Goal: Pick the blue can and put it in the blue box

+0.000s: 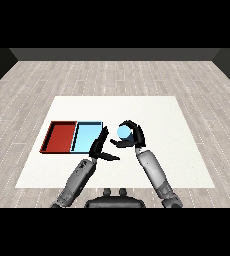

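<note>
The blue can (pixel 122 132) shows as a light blue round top, just right of the light blue tray (pixel 87 136). My right hand (pixel 133 135) is curled round the can, fingers arching over its far side and thumb below it. My left hand (pixel 99 146) stands by the blue tray's right edge with fingers straight and thumb spread toward the can, holding nothing. The can's lower part is hidden by the right hand.
The red tray (pixel 60 136) lies directly left of the blue tray, sharing a wall with it. Both sit on the left half of the white table (pixel 162 120), whose front edge runs just below my forearms.
</note>
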Controlling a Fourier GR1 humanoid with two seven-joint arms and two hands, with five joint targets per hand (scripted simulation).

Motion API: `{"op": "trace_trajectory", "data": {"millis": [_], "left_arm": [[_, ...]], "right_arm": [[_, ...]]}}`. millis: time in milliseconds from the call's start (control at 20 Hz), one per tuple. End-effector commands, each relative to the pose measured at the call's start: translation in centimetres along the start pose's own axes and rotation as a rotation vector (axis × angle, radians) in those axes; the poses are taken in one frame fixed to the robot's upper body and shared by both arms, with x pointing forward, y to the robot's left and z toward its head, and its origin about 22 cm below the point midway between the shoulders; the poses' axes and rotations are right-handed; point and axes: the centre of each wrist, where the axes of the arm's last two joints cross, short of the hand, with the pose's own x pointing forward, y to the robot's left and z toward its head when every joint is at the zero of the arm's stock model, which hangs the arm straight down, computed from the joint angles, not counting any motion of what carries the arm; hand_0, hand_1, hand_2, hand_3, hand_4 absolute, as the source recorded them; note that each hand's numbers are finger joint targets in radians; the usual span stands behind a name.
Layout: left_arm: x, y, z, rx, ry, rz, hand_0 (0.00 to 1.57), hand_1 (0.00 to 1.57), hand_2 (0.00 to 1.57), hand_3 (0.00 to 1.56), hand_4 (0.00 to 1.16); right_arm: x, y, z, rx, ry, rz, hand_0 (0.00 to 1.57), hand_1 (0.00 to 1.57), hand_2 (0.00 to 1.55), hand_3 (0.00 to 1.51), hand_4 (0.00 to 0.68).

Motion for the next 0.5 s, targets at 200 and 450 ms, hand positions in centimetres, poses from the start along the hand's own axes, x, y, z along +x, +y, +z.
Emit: {"op": "trace_trajectory", "data": {"millis": [200,450], "left_arm": [[-0.7,-0.2,-0.4,-0.001,0.036,0.024,0.0,0.0,0.0,0.0,0.0],[-1.9,-2.7,-0.5,0.01,0.02,0.008,0.0,0.0,0.0,0.0,0.0]], "right_arm": [[1.5,1.8,-0.9,0.035,-0.007,-0.032,1.48,1.48,1.46,1.39,0.605],[-0.2,1.4,0.2,0.063,-0.019,-0.023,1.48,1.48,1.46,1.39,0.609]]}}
